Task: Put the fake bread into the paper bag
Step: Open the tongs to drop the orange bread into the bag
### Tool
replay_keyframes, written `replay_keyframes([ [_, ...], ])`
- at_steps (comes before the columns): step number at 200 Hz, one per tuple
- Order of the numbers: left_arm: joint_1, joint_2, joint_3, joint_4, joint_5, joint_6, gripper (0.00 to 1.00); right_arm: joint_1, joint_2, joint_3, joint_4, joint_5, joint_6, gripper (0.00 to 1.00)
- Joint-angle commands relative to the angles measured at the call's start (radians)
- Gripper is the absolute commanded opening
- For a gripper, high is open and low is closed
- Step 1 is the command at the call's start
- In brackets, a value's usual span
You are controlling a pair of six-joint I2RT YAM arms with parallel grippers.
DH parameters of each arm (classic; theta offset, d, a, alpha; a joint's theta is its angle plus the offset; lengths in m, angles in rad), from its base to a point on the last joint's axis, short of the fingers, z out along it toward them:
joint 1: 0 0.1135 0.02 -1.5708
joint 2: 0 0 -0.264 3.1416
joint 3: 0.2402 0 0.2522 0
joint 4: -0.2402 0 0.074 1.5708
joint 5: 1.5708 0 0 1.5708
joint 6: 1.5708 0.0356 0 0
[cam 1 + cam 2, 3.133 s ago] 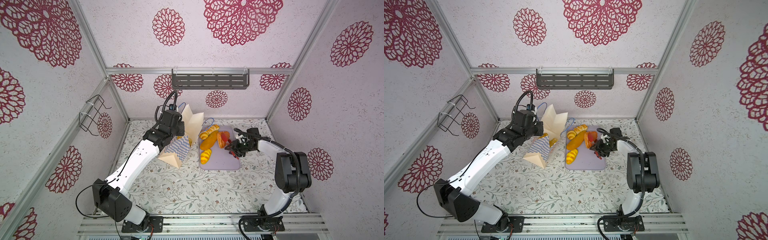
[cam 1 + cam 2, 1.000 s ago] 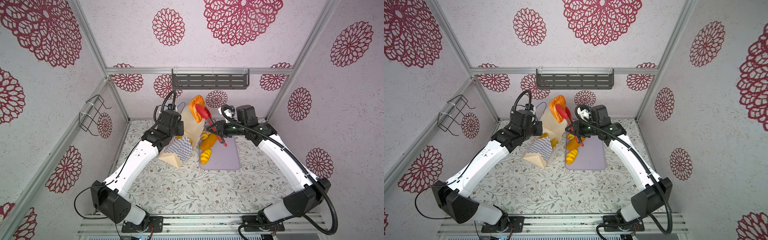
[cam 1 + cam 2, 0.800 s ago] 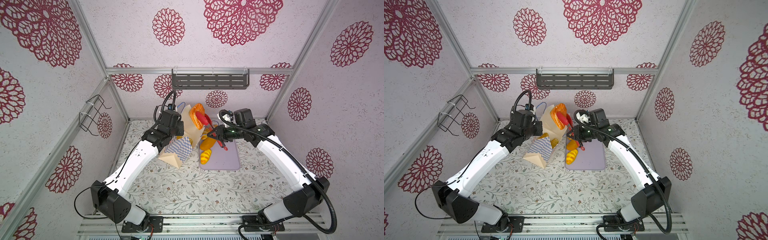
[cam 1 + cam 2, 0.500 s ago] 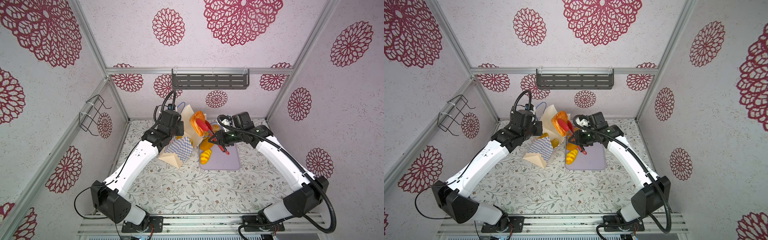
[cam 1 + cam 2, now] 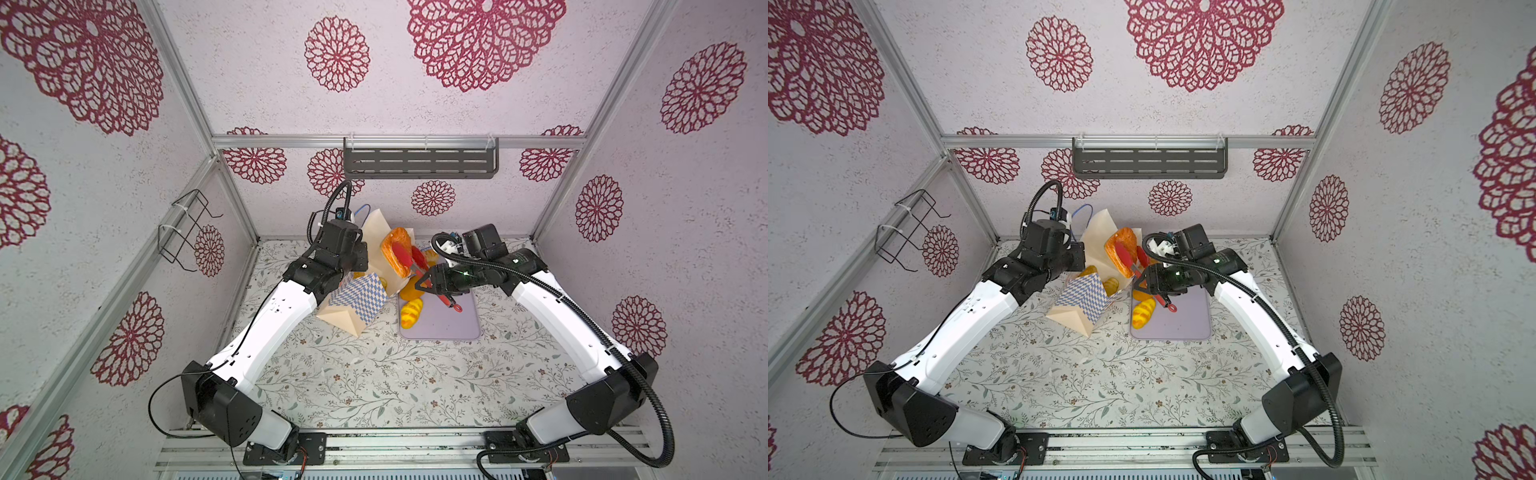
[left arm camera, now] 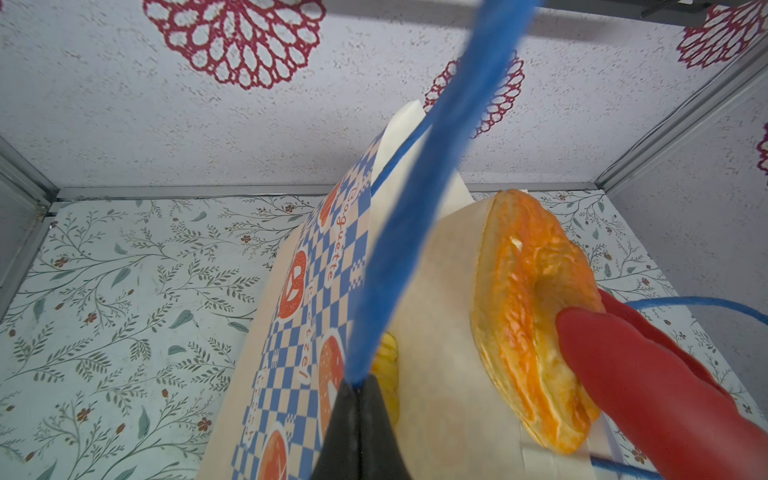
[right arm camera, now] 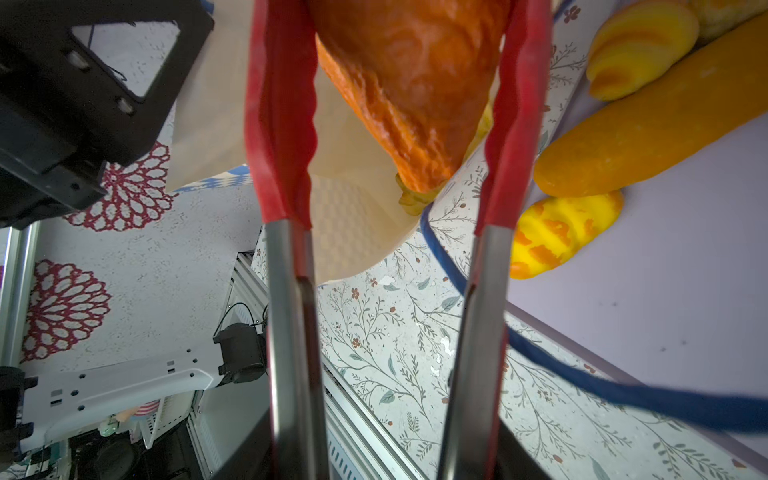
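Observation:
The paper bag (image 5: 357, 299) leans on the table with its mouth held open. My left gripper (image 6: 359, 384) is shut on its blue cord handle (image 6: 415, 187). My right gripper (image 7: 382, 453) grips red tongs (image 5: 409, 259), whose arms stand apart on either side of an orange-brown pastry (image 5: 397, 257) at the bag's mouth. That fake bread rests against the cream inner flap (image 6: 440, 332). A yellow piece (image 5: 1111, 286) shows inside the bag. On the lilac tray (image 5: 457, 324) lie a ridged yellow roll (image 7: 557, 232), a long loaf (image 7: 648, 124) and a croissant (image 7: 640, 45).
The tray lies right of the bag in both top views. A second blue cord handle (image 7: 540, 365) trails over the floral tabletop. A wire rack (image 5: 187, 228) hangs on the left wall and a grey shelf (image 5: 419, 162) on the back wall.
My right arm has brought the pastry down from above the bag to its mouth, and the tongs' arms have spread apart. The left arm has kept still on the handle.

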Motion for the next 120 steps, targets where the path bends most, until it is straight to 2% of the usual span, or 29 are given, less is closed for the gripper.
replay_keyframes([
  [1, 0.0, -0.028, 0.018, 0.003, 0.008, 0.0, 0.0, 0.005, -0.007, 0.047, 0.043, -0.018, -0.016, 0.57],
  [48, -0.001, -0.027, 0.015, 0.004, 0.01, 0.0, 0.0, 0.007, -0.004, 0.058, 0.079, -0.043, 0.0, 0.63],
  [120, -0.002, -0.025, 0.016, 0.003, 0.011, 0.0, 0.0, 0.007, 0.018, 0.096, 0.123, -0.054, 0.026, 0.64],
])
